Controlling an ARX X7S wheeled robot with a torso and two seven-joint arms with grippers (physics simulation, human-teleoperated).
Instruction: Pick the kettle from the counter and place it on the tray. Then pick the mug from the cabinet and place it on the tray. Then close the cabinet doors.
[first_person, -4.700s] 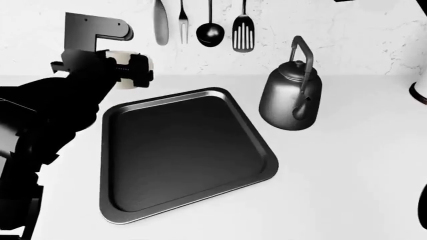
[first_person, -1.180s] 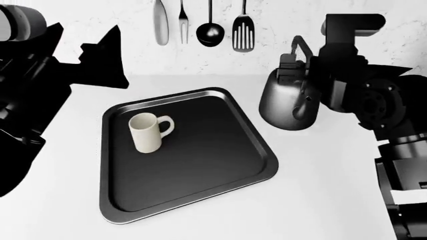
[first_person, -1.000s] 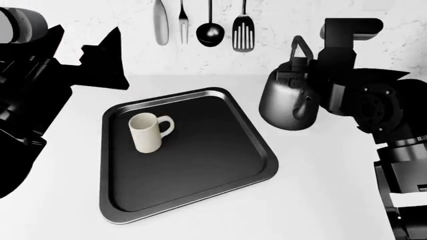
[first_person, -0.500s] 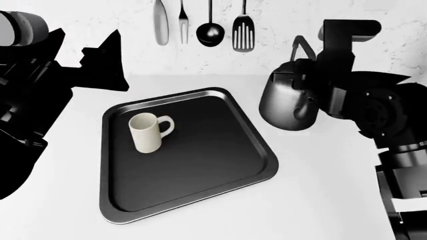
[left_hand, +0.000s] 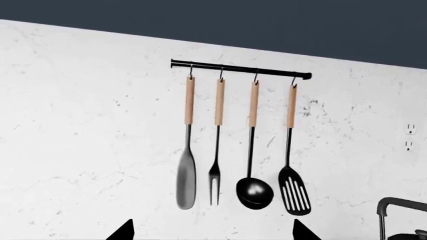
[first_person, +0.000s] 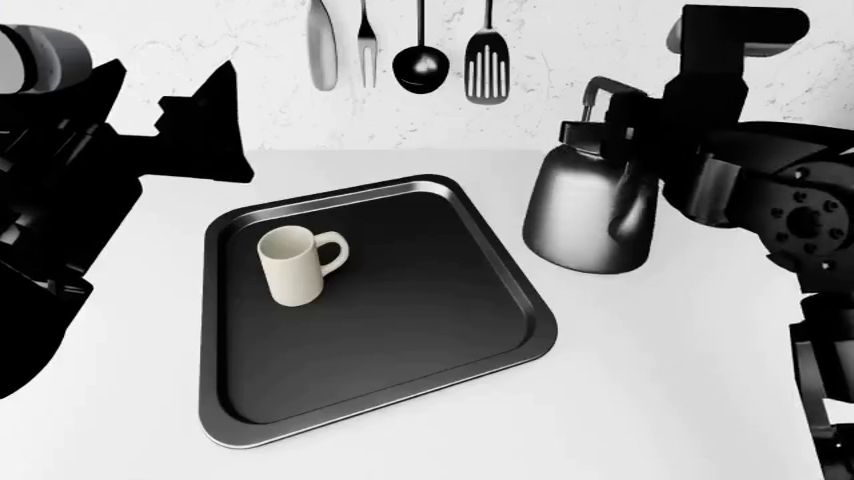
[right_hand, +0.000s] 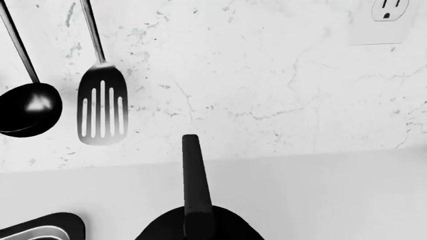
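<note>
Mug (first_person: 295, 264) already standing in tray (first_person: 514, 355). Step in hand: kettle (first_person: 589, 215), just beside tray, seemingly raised off surface (first_person: 667, 380). Right hand (first_person: 650, 112) at kettle handle; pinch hidden, cannot tell. Left hand (first_person: 200, 125) idle, grip unclear. Next: carry kettle over tray, lower clear of mug.

We find no text, label, brand, number or sign that can be read in any of the three views. The kettle (first_person: 589, 215), the mug (first_person: 292, 264), the tray (first_person: 523, 300) and the marbled wall (left_hand: 87, 125) are all plain.
</note>
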